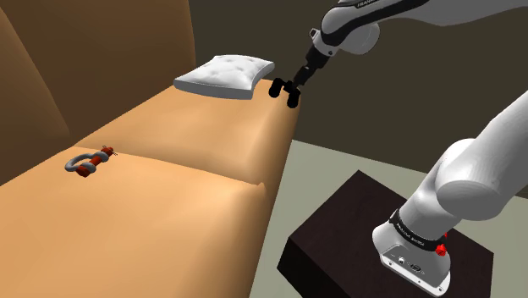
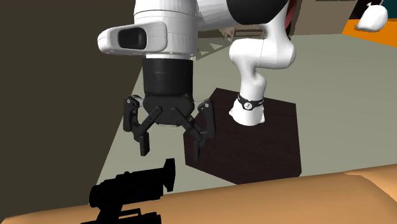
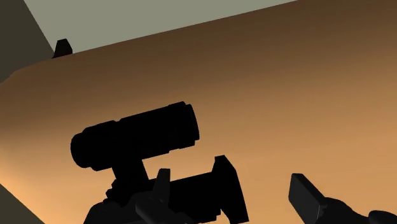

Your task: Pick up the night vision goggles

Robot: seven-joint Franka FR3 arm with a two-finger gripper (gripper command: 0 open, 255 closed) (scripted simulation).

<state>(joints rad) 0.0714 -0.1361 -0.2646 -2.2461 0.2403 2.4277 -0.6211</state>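
The night vision goggles [image 2: 130,191] are all black, two stubby tubes joined side by side, and they lie on the tan sofa seat [image 2: 305,197] close to its edge. My gripper [image 2: 169,154] hangs open just above them, fingers pointing down and touching nothing. In the wrist view the goggles [image 3: 137,137] lie ahead of the gripper [image 3: 232,198], mostly off to one finger's side; that finger [image 3: 160,189] overlaps the nearer tube. In the shoulder view the gripper [image 1: 286,91] is at the far corner of the seat.
A white cushion [image 1: 224,74] lies on the seat just beyond the gripper. A small red and grey object [image 1: 87,161] sits far along the sofa. The seat's edge drops to a grey floor beside the dark stand [image 1: 338,229].
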